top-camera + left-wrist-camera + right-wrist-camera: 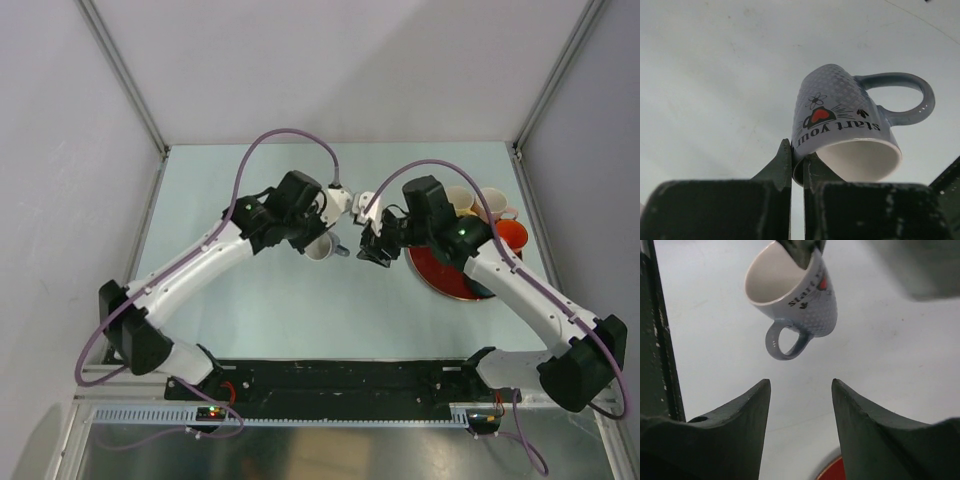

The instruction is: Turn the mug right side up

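— What is the left gripper (797, 161) doing?
— It is clamped on the rim of the mug (840, 107), with one finger inside the mouth and one on the outer wall.
— And the right gripper (800, 405)?
— Its jaws are apart with nothing between them. It faces the mug from close by, and the mug's handle points towards it.
— What else is around?
— On the pale table (290, 310), a red plate (440, 272) lies partly hidden under the right arm. An orange mug (512, 236) and two pale mugs (462, 199) stand at its far side, well apart from the grippers.
— Where is the mug?
— Near the table's middle. It hangs tilted between the two grippers, its mouth turned partly upward.
— And its look?
— Pale blue-grey with a dimpled wall, white inside, a loop handle, and a red heart, a flower and "start your" in black.
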{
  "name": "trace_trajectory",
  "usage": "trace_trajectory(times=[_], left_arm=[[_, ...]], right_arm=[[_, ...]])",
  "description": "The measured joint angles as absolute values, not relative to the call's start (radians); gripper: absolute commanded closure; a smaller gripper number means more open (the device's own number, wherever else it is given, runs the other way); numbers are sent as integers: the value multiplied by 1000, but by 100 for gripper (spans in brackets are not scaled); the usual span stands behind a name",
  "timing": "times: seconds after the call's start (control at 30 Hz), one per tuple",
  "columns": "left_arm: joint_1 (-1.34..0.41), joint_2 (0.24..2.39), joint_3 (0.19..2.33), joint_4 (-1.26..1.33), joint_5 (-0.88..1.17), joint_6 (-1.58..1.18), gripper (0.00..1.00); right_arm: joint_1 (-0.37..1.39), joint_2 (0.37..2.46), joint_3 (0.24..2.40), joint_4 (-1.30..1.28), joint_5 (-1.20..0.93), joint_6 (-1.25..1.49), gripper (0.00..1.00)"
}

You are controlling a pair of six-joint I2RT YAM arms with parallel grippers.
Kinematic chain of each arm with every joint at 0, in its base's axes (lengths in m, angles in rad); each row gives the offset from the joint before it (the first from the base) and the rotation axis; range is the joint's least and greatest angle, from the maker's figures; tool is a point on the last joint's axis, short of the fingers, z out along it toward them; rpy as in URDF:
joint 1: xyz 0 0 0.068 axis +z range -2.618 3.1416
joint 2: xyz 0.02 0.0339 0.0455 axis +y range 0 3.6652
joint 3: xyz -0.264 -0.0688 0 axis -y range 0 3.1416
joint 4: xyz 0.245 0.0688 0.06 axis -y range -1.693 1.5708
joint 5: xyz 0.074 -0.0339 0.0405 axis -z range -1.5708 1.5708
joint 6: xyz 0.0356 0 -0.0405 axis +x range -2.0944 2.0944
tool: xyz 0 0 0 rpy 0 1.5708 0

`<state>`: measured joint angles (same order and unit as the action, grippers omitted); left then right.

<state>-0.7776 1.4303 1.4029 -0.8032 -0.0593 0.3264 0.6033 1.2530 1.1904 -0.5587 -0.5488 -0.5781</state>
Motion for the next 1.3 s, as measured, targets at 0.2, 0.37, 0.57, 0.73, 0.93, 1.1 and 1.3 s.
trace_trajectory(times=[0.2,0.37,0.57,0.73,0.93,1.1,1.3], left_arm=[[-749,1510,1483,-894,14,250,100],[-741,1526,1495,-939,59,226,100],[-728,1541,1514,-953,101,210,100],[-708,1547,1515,-954,116,201,98],[-684,1558,1515,-959,135,168,31],[-687,1557,1518,-949,133,158,10],[-686,1552,1515,-942,113,158,7]], right_arm=[[693,1255,1175,-588,-450,-704,42],[760,1283,1175,-571,-376,-743,43],[807,1357,1174,-519,-282,-761,55],[833,1394,1174,-492,-237,-769,86],[841,1400,1162,-453,-202,-779,100],[815,1395,1092,-452,-200,-773,100],[711,1262,991,-482,-251,-756,100]])
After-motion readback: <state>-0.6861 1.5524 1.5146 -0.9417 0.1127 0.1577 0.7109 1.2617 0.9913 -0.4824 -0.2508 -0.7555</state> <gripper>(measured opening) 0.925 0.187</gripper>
